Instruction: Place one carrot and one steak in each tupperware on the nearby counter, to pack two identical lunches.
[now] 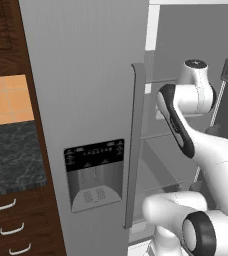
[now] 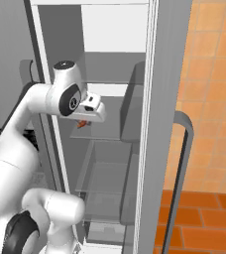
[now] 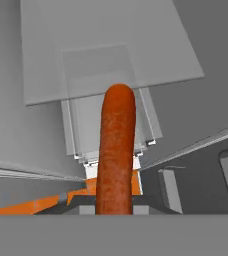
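My gripper [image 2: 84, 121] is shut on an orange carrot [image 3: 116, 150], which sticks out lengthwise from between the fingers in the hand view. In the right base view a bit of that carrot [image 2: 83, 123] peeks out under the hand, which is held inside the open fridge at the height of a glass shelf [image 2: 105, 135]. The arm [image 1: 186, 100] reaches in past the fridge door. A stretch of the marbled counter [image 1: 11, 155] lies at the left. The steak and the tupperware are out of view.
The grey fridge door [image 1: 86, 75], with its dispenser panel [image 1: 93, 172] and long handle [image 1: 136, 145], stands close on the arm's left. The other door [image 2: 159, 124] and its handle [image 2: 182, 168] flank the right. Drawers [image 2: 105, 188] sit below the shelf. Dark wooden drawers [image 1: 16, 225] lie under the counter.
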Available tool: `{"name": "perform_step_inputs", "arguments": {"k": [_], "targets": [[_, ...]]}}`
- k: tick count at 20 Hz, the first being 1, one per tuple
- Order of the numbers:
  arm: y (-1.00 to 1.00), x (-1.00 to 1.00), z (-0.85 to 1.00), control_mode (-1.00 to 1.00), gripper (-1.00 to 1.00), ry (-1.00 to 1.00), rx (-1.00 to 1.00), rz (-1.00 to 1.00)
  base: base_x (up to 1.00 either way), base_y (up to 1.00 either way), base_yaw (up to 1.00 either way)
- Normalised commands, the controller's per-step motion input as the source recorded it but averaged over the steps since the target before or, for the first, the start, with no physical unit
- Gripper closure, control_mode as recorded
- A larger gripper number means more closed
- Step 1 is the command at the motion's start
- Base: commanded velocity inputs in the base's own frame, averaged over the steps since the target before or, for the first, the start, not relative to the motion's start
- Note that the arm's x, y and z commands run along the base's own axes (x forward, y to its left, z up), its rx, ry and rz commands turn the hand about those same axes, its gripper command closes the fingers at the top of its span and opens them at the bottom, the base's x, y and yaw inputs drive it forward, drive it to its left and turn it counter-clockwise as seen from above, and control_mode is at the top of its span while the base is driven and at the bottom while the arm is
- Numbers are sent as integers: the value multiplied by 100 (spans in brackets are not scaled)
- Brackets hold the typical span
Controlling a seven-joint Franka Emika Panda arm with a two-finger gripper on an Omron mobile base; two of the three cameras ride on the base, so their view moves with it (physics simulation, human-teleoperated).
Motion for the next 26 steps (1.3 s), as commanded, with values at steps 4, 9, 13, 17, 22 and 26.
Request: {"name": "perform_step_inputs", "arguments": {"k": [4, 9, 13, 17, 22, 26], "targets": [[1, -95, -40, -100, 100, 3, 3, 0, 0, 0, 0], [14, -100, -17, -100, 100, 0, 1, 0, 0, 0, 0], [9, -25, 0, 100, 100, 0, 0, 0, -75, 41, 0], [0, 0, 0, 100, 100, 0, 0, 0, -75, 97, 3], [0, 0, 0, 100, 100, 0, 0, 0, -34, 100, 10], [0, 0, 0, 100, 100, 0, 0, 0, -14, 100, 11]]}}
